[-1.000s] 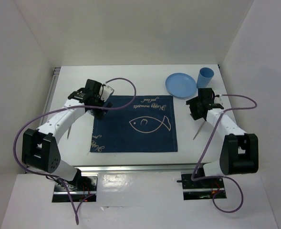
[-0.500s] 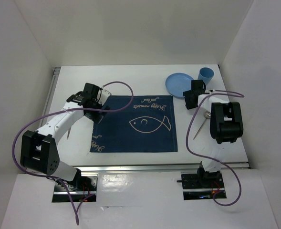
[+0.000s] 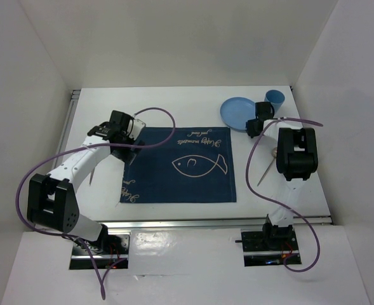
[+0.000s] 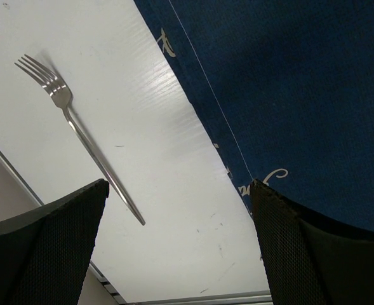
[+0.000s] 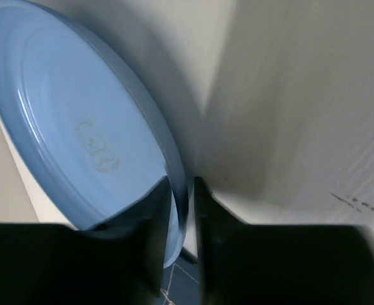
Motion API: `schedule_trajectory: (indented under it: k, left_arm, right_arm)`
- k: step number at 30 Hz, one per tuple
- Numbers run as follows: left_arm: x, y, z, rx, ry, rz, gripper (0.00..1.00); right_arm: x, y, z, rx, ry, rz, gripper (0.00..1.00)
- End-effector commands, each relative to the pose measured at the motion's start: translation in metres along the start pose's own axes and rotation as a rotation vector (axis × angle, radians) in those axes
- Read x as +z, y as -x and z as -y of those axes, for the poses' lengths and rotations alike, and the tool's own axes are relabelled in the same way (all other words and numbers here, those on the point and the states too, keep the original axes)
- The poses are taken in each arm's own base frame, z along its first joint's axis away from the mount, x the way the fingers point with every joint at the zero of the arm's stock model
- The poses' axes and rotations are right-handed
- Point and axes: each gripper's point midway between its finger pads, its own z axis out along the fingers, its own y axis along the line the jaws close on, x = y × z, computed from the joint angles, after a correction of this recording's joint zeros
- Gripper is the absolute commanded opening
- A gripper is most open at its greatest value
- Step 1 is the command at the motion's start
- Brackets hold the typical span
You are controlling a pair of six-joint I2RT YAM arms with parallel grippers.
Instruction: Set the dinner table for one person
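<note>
The white dinner table (image 3: pixel 174 105) carries a navy fish-print placemat (image 3: pixel 180 164) in the middle. A light blue plate (image 3: pixel 237 112) lies at the back right, off the mat. My right gripper (image 3: pixel 255 127) is at the plate's near right edge. In the right wrist view the plate (image 5: pixel 79 127) has its rim pinched between the jaws of that gripper (image 5: pixel 182 184), which is shut on it. My left gripper (image 3: pixel 120 133) hangs wide open above the mat's left border, and the left wrist view shows nothing between the jaws of that gripper (image 4: pixel 179 185). A fork (image 4: pixel 79 130) lies on the bare table (image 4: pixel 148 108) beside the mat.
A light blue cup (image 3: pixel 275 98) stands upright just right of the plate, near the back right corner. A spoon (image 3: pixel 265 171) lies on the table right of the mat. The fork (image 3: pixel 93 173) lies left of the mat. White walls enclose the table; a metal rail (image 3: pixel 68 127) runs along its left edge.
My right arm has swung back and left from beside the mat to the plate, and its jaws have closed on the plate's rim. The left arm has barely moved.
</note>
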Motion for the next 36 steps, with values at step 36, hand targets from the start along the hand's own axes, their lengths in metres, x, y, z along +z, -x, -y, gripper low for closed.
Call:
schedule_trajectory:
  k: [36]
  left_arm:
    - [0.007,-0.017,-0.044,-0.197,0.012,-0.029,0.98]
  right_arm:
    - [-0.179,-0.215,0.044,-1.177,0.455,-0.679,0.0]
